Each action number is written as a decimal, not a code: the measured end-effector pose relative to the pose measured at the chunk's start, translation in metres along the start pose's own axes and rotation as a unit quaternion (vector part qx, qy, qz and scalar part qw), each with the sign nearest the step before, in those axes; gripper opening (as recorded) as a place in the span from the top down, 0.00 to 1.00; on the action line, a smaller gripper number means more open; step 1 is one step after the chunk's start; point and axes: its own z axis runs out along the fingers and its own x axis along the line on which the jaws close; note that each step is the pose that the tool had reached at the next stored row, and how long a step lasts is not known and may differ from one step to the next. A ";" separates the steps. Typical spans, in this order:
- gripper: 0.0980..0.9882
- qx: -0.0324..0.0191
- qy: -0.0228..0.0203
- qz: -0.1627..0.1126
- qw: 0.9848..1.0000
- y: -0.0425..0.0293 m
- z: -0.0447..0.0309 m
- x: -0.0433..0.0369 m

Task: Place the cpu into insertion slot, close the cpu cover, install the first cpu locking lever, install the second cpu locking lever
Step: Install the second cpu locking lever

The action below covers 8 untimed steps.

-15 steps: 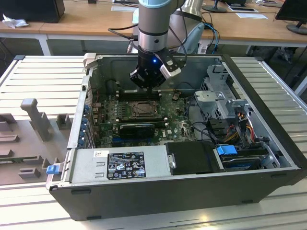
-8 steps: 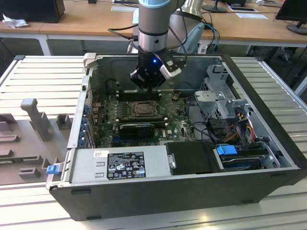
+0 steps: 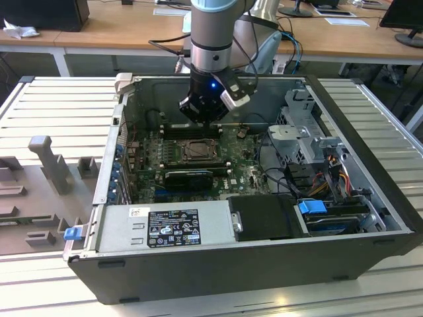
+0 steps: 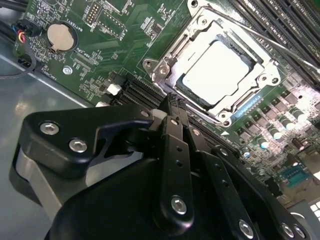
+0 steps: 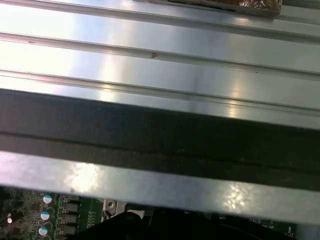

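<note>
The cpu [image 4: 215, 70] lies flat in the insertion slot [image 4: 246, 107], its silver-grey top facing up. The cpu cover [image 4: 172, 50] is down over it, its frame around the chip's edges. A thin metal lever rod [image 4: 265, 37] runs along one side of the socket; I cannot tell whether it is latched. In the exterior view the insertion slot [image 3: 197, 151] sits mid-board inside the open computer case. My gripper [image 3: 199, 119] hangs just above and behind it. In the second wrist view my gripper [image 4: 172, 102] is shut with nothing in it, its tip close to the socket's corner.
Long black memory slots [image 3: 188, 177] flank the socket. A coin battery [image 4: 60, 36] sits on the green board. The power supply [image 3: 172, 228], a black box [image 3: 264, 218], the drive cage [image 3: 301, 132] and cables crowd the case. The case's metal wall [image 5: 160, 50] is close to the wrist.
</note>
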 end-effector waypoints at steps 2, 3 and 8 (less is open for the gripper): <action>0.99 0.000 0.000 0.000 1.000 -0.0022 -0.0001 0.0003; 0.99 0.000 0.000 0.000 1.000 -0.0028 -0.0001 0.0004; 0.99 0.000 0.000 0.000 1.000 -0.0028 -0.0139 0.0003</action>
